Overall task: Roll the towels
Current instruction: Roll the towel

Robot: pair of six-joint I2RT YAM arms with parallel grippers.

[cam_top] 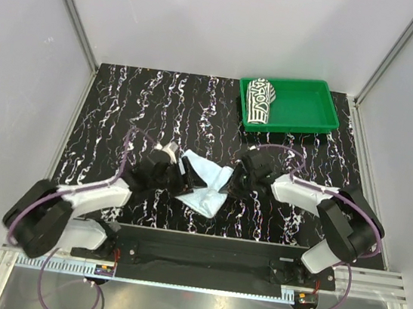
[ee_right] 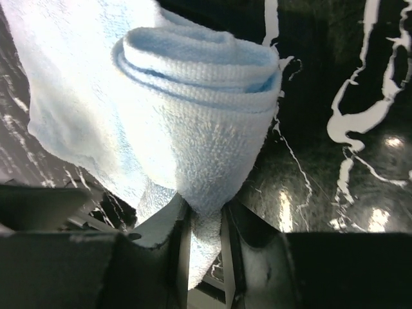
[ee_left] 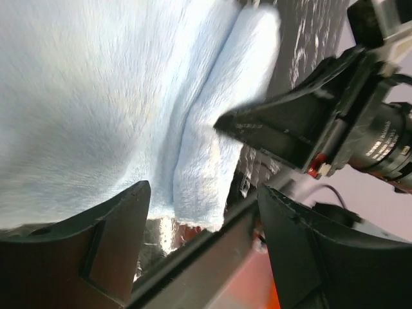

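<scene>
The pale blue towel [cam_top: 204, 185] lies partly rolled on the black marbled table between my two grippers. My right gripper [cam_top: 237, 180] is shut on the rolled end of the towel [ee_right: 193, 122], pinching the cloth between its fingers [ee_right: 168, 232]. My left gripper [cam_top: 164, 166] is open at the towel's left side; in the left wrist view the cloth [ee_left: 96, 96] fills the left and upper middle of the frame and a rolled fold [ee_left: 206, 180] hangs between the open fingers [ee_left: 122, 219]. The striped towel [cam_top: 259, 100] lies rolled in the green tray [cam_top: 307, 111].
The green tray stands at the back right of the table. The right arm's finger and wrist camera [ee_left: 360, 129] show close by in the left wrist view. The arms' base rail [cam_top: 201, 249] runs along the table's near edge.
</scene>
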